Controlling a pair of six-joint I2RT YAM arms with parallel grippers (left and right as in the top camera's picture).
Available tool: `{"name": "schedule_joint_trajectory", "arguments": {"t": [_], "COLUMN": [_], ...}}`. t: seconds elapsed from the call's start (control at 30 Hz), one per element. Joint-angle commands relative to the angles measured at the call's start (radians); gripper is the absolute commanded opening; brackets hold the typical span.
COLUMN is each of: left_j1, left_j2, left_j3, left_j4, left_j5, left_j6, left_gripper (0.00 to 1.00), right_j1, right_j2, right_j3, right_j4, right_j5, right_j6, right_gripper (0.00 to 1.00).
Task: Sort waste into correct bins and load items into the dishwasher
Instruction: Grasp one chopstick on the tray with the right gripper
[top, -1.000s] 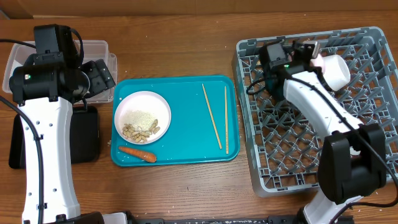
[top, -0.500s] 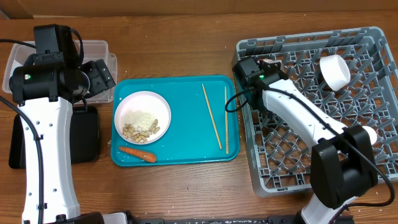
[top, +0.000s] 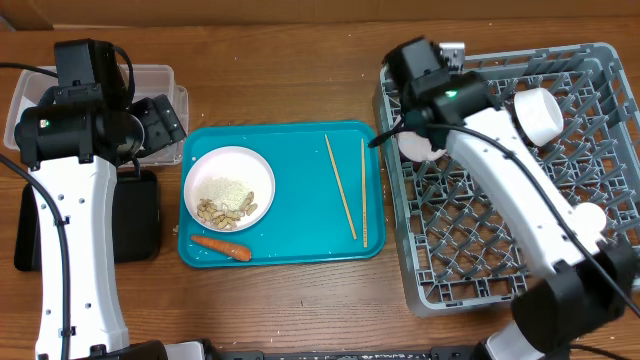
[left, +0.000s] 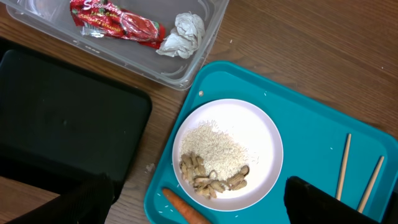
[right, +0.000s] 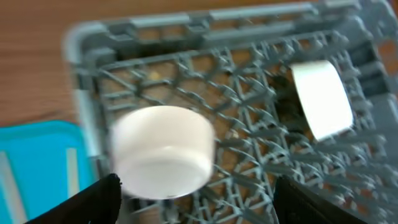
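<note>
On the teal tray, a round white plate (top: 230, 188) (left: 227, 152) holds white rice with brownish bits. An orange carrot (top: 221, 246) (left: 183, 208) lies beside it. Two chopsticks (top: 340, 186) (left: 343, 165) lie to the plate's right. The red wrapper (left: 115, 22) and crumpled white ball (left: 183, 34) lie in the clear tub (top: 160, 75) (left: 205, 56). My left gripper (left: 205, 208) hangs open by the tray's left edge. In the grey rack (top: 590, 60) (right: 87, 106) are a white cup (top: 536, 114) (right: 320, 98) and a white bowl (top: 415, 147) (right: 165, 152). My right gripper (right: 199, 205) is open just short of the bowl, holding nothing.
A shallow black tray (top: 135, 215) (left: 62, 118) sits in front of the clear tub, left of the teal tray (top: 300, 235). The right arm (top: 500, 180) stretches across the rack's middle. Bare wooden table (top: 300, 300) runs along the front.
My right arm has drawn away from the white cup to the rack's back-left corner, and its jaws have gone from shut to open. The cup stays in the rack. The left arm is unmoved.
</note>
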Motion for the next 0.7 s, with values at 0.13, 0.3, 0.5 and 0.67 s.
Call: {"name": "schedule_joint_trajectory", "arguments": {"t": [0.13,0.3,0.5,0.67], "left_j1": [0.004,0.004,0.004,0.004], "left_j2": [0.005,0.005,0.005,0.005], "left_j3": [0.003,0.003,0.003,0.003], "left_j4": [0.013,0.021,0.023,0.023], "left_j5": [-0.009,-0.009,-0.008,-0.006], "left_j6": [-0.002,-0.002,-0.002,-0.002], "left_gripper": [0.9,0.91,0.91,0.91], "right_j1": [0.005,0.052,0.122,0.169], "right_j2": [-0.019,0.041,0.137,0.246], "right_j3": [0.02,-0.011,-0.068,-0.074], "right_j4": [0.007,-0.018,0.01,0.036], "right_j5": [-0.736,-0.759,-0.697,-0.69], "right_j6": [-0.254,-0.253,-0.219,-0.217], "right_gripper": [0.76,0.7,0.65,0.65]}}
